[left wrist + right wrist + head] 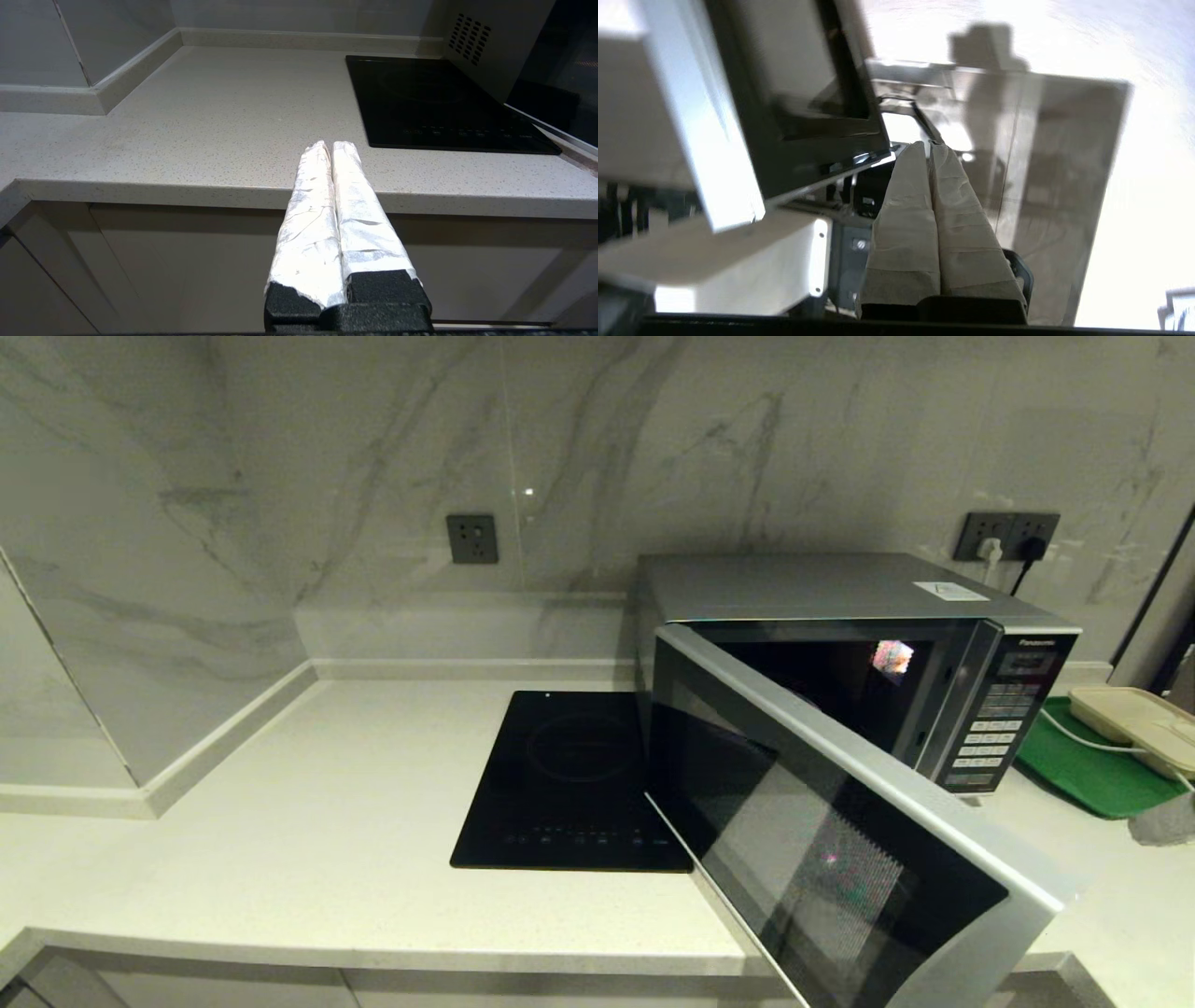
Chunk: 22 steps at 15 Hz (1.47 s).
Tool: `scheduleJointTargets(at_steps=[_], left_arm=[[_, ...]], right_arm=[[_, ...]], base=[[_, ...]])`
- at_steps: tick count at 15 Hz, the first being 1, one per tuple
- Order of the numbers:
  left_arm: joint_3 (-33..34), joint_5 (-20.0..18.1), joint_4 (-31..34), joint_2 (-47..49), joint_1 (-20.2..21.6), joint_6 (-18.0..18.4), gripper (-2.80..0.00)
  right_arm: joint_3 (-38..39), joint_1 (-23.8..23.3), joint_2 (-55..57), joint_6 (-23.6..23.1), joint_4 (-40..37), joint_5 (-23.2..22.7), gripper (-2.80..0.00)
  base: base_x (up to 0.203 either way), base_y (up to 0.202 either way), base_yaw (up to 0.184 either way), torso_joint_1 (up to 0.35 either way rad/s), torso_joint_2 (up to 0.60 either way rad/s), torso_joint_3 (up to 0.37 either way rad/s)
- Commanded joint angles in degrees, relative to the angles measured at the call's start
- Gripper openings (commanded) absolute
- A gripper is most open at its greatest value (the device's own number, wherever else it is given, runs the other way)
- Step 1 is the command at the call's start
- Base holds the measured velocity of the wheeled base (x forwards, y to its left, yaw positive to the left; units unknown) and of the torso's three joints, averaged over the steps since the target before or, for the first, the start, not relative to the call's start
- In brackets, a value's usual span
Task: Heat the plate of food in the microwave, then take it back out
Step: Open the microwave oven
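Head view shows the microwave (pixel 840 607) at far right on the counter (pixel 280 821), its door (pixel 840 840) swung wide toward the near edge. The plate of food is not visible; it may sit inside, hidden. The right gripper (pixel 927 148), pressed shut and empty, sits low by the door's edge and could knock it. The left gripper (pixel 329 147), shut and empty, is parked near the counter's front edge.

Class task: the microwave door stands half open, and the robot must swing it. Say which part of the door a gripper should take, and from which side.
Take the microwave door by its free silver edge, farthest from the hinge beside the hob. Approach from the robot's right: that edge juts over the counter front, probably giving the most leverage.
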State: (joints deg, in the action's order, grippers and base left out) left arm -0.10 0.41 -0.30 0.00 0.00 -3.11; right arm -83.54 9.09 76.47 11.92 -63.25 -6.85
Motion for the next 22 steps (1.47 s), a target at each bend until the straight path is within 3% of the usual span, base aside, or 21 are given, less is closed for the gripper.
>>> scheduleJointTargets(at_steps=[1, 3, 9, 14, 19, 22], left_arm=[[0.0, 0.0, 0.0, 0.0, 0.0, -0.1, -2.80], [0.0, 0.0, 0.0, 0.0, 0.0, -0.1, -2.80], [0.0, 0.0, 0.0, 0.0, 0.0, -0.1, -2.80], [0.0, 0.0, 0.0, 0.0, 0.0, -0.1, -2.80], [0.0, 0.0, 0.0, 0.0, 0.0, -0.1, -2.80], [0.0, 0.0, 0.0, 0.0, 0.0, -0.1, -2.80]], right_arm=[[-0.1, 8.8, -1.1, 0.8, -0.1, 0.0, -2.80], [-0.5, 15.0, 1.0, 2.9, 2.1, 0.4, -2.80], [-0.3, 24.3, 7.5, 3.7, 8.6, 1.8, -2.80], [-1.3, 31.3, 8.9, 3.7, 9.4, 2.2, -2.80], [-1.8, 36.1, 9.1, 3.7, 11.6, 3.1, -2.80], [-1.3, 36.4, 9.7, 4.6, 11.7, 3.2, -2.80]], base=[[0.000, 0.000, 0.000, 0.000, 0.00, 0.000], [0.000, 0.000, 0.000, 0.000, 0.00, 0.000], [0.000, 0.000, 0.000, 0.000, 0.00, 0.000], [0.000, 0.000, 0.000, 0.000, 0.00, 0.000], [0.000, 0.000, 0.000, 0.000, 0.00, 0.000], [0.000, 0.000, 0.000, 0.000, 0.00, 0.000]])
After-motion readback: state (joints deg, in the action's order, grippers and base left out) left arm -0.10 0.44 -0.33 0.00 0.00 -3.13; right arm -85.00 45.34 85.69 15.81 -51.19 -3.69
